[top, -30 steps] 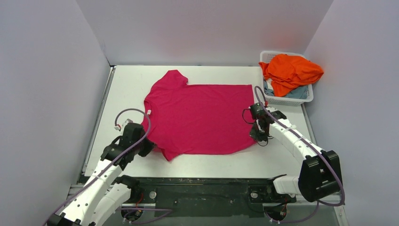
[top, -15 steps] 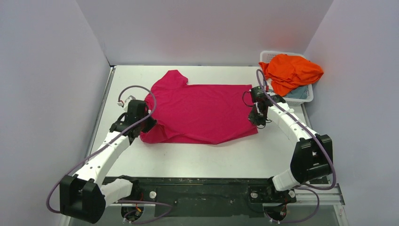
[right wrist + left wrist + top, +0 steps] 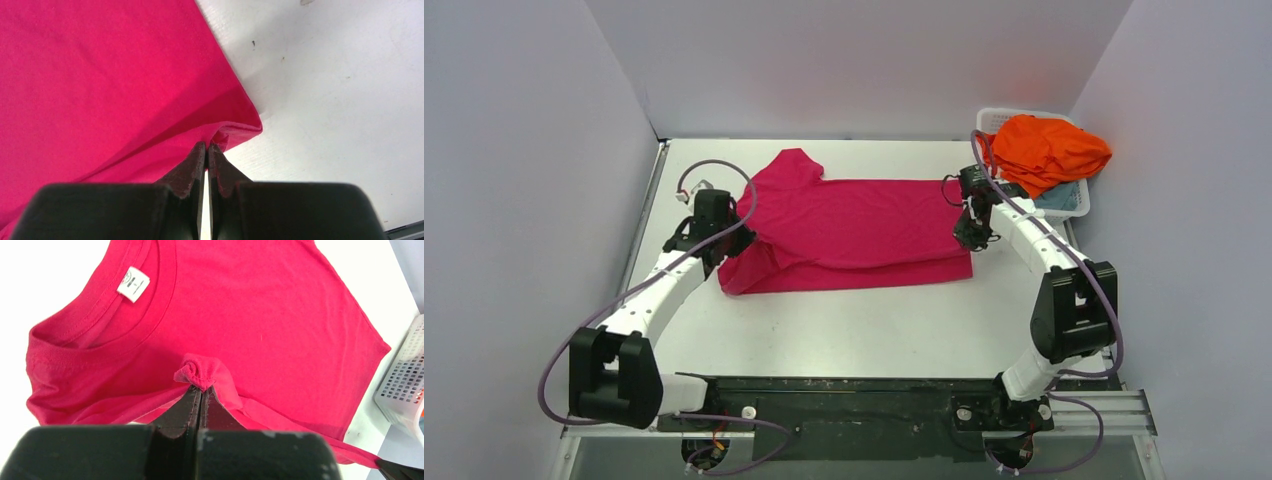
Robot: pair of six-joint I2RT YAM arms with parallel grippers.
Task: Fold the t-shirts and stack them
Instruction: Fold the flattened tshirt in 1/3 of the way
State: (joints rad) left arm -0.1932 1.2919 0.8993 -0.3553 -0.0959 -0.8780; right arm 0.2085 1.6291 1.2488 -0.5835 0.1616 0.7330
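Table (image 3: 844, 320): white, carries everything.
Magenta t-shirt (image 3: 854, 225): mid-table, near part folded up over the rest, collar at left.
Basket (image 3: 1079, 208): white lattice, far right corner.
Orange t-shirt (image 3: 1044, 150): heaped in the basket.
Blue-grey t-shirt (image 3: 1056, 198): beneath the orange heap, partly seen.
Left gripper (image 3: 201, 390): clenched on a bunched pinch of magenta cloth below the collar.
Right gripper (image 3: 207, 146): pinching the folded hem corner at the shirt's right edge.

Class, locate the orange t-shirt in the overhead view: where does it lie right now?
In the top view, the orange t-shirt sits heaped in the white basket at the table's far right corner, just beyond the right gripper.
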